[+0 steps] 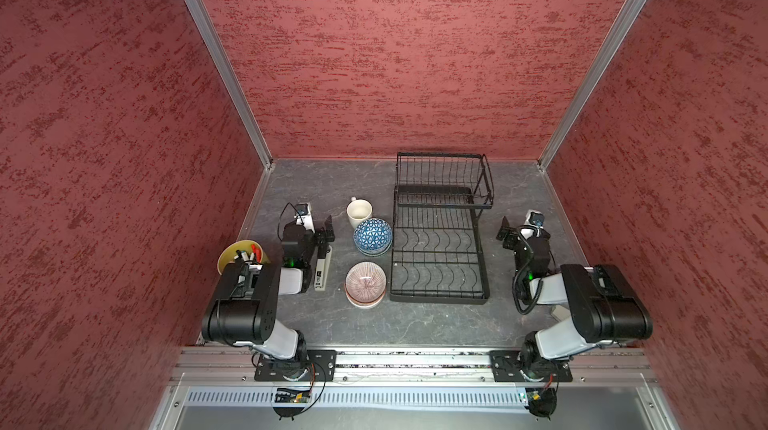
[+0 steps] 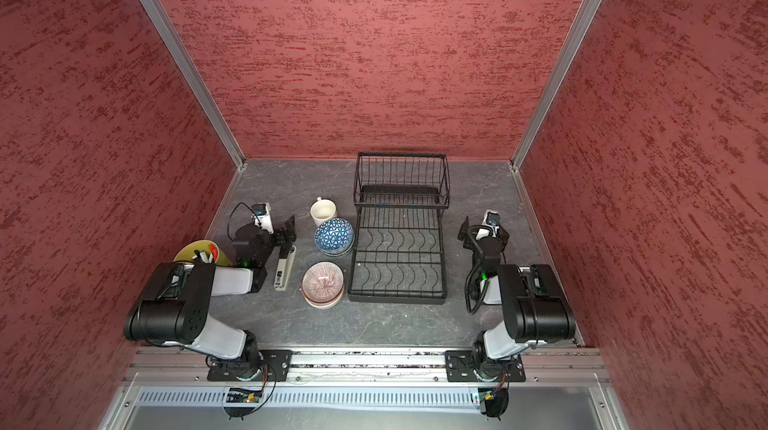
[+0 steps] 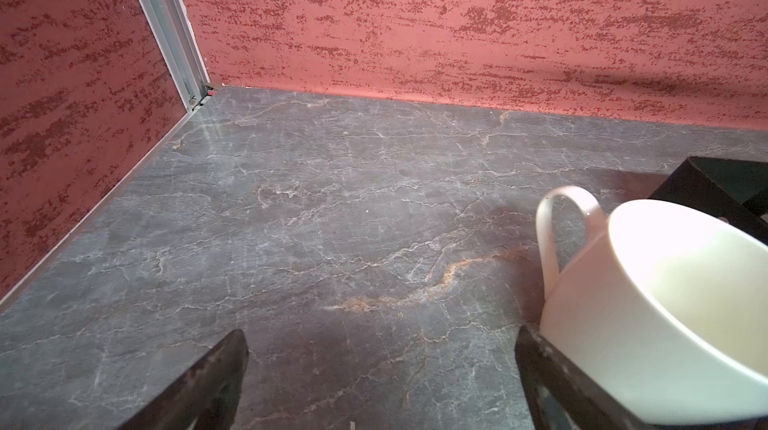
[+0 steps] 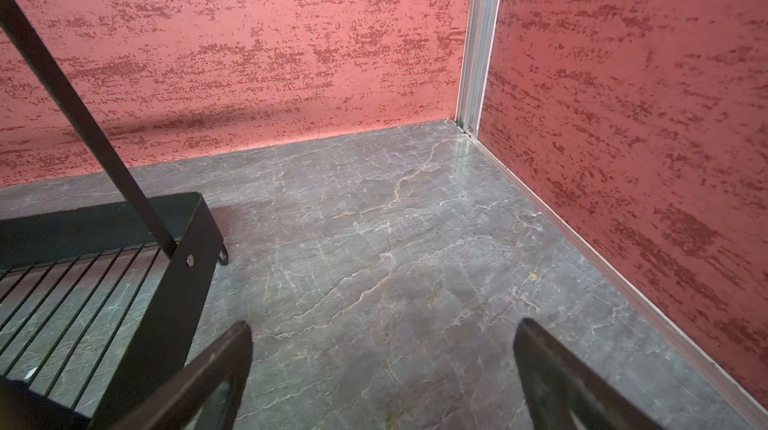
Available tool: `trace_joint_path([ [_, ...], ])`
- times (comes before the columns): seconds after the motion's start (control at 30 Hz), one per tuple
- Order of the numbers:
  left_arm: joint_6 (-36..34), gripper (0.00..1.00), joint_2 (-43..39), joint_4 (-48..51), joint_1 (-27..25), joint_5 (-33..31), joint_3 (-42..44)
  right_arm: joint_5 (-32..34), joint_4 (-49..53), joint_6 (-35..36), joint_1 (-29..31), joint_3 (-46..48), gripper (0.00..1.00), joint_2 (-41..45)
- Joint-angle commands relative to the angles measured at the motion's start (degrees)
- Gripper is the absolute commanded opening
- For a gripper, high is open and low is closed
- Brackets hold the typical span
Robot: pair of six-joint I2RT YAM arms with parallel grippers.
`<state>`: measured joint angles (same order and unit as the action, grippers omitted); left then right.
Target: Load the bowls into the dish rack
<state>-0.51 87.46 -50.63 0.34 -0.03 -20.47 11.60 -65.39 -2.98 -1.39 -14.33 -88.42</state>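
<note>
Blue-triangle bowls (image 1: 372, 234) stacked near my spread left hand (image 1: 326, 234), black dish rack (image 1: 438, 257) between them and my spread right hand (image 1: 503, 233).

on the bench (image 1: 415, 324), far bowl stack (image 1: 372, 236) and near bowl stack (image 1: 365, 284) just left of the dish rack (image 1: 438, 296), mug (image 1: 359, 212) behind them, stapler (image 1: 323, 270) further left
</note>
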Motion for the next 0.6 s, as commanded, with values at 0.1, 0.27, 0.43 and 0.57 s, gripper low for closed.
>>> trace_joint_path([
  [0.1,-0.6,0.99,0.5,-1.4,0.3,0.5,-0.8,-1.1,-2.4,0.5,-0.1,-1.2,0.99,-0.4],
  [0.27,-0.7,0.99,0.5,-1.4,0.3,0.5,-0.8,-1.1,-2.5,0.5,-0.1,-1.2,0.99,-0.5],
  [0.43,-0.7,0.99,0.5,-1.4,0.3,0.6,-0.8,-1.1,-2.4,0.5,-0.1,-1.2,0.99,-0.5],
  [0.57,-0.5,0.99,0.5,-1.0,0.7,1.3,-1.1,-1.1,-2.4,0.5,-0.1,-1.2,0.99,-0.4],
])
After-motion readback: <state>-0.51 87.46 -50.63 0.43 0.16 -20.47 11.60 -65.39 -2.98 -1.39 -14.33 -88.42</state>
